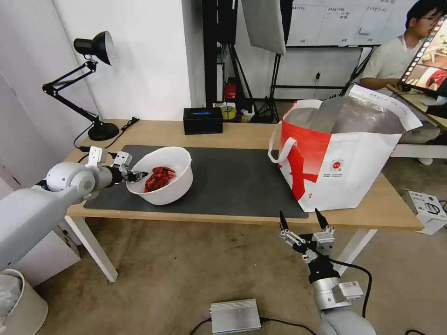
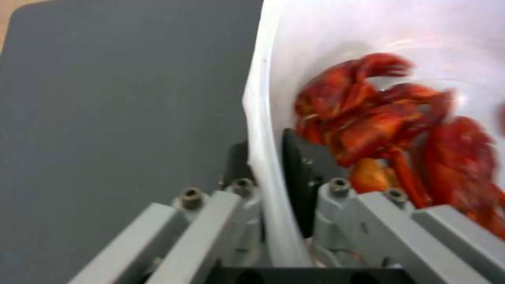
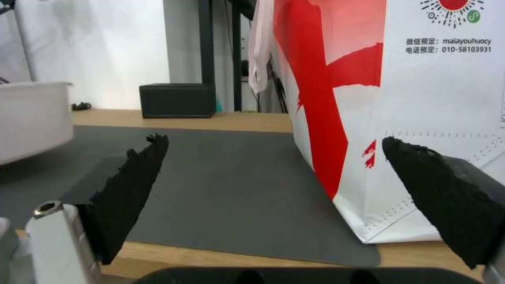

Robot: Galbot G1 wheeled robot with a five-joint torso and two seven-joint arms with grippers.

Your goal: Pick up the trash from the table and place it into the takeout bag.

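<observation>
Pick step in hand. Left gripper (image 1: pixel 138 176) clamped on near-left rim of white bowl (image 1: pixel 164 179) with crayfish shells (image 2: pixel 400 130), one finger inside wall, one outside; bowl on grey mat (image 1: pixel 233 181), left part of bench (image 1: pixel 242 132). Right gripper (image 1: pixel 301 219) spread wide, empty, parked below bench front edge. Takeout bag (image 1: pixel 344 158) upright far right. Next, judged: lift level, carry right, clear bag rim.

Even, bright indoor light fills the room, leaving only soft shadows on the dark mat (image 1: pixel 233 181) under the white bowl (image 1: pixel 163 179). The head view bows straight lines toward its edges (the walls lean). In the left wrist view the crayfish shells (image 2: pixel 400 130) smear with blur, and glare washes the bowl's inner wall.
</observation>
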